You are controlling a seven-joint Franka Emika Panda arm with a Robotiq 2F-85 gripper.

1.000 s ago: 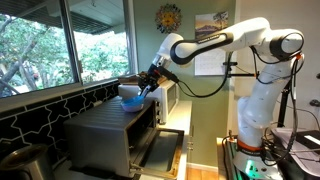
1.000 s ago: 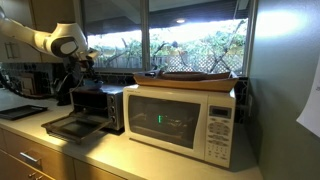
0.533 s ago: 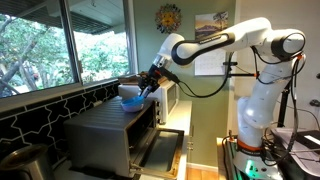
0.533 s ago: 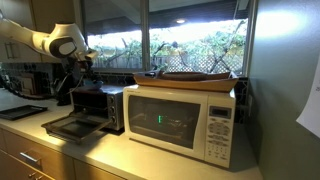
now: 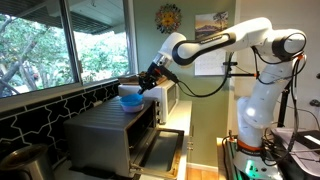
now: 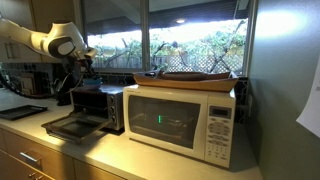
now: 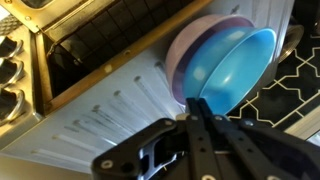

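Note:
A blue bowl (image 7: 235, 65) sits nested in a pale purple bowl (image 7: 188, 50) on the ribbed metal top of a toaster oven (image 7: 95, 115). My gripper (image 7: 197, 105) has its fingers pressed together on the near rim of the blue bowl. In an exterior view the gripper (image 5: 147, 84) is at the blue bowl (image 5: 130, 99) on top of the toaster oven (image 5: 110, 130). In an exterior view the gripper (image 6: 84, 72) hovers over the toaster oven (image 6: 100, 105), and the bowls are hard to make out there.
The toaster oven's door (image 6: 70, 125) hangs open toward the counter front. A white microwave (image 6: 180, 118) stands beside it with a flat brown tray (image 6: 195, 76) on top. Windows (image 5: 40, 45) and black tiled wall (image 5: 40, 115) run behind the oven.
My gripper has closed on the blue bowl's rim on the oven top and risen slightly.

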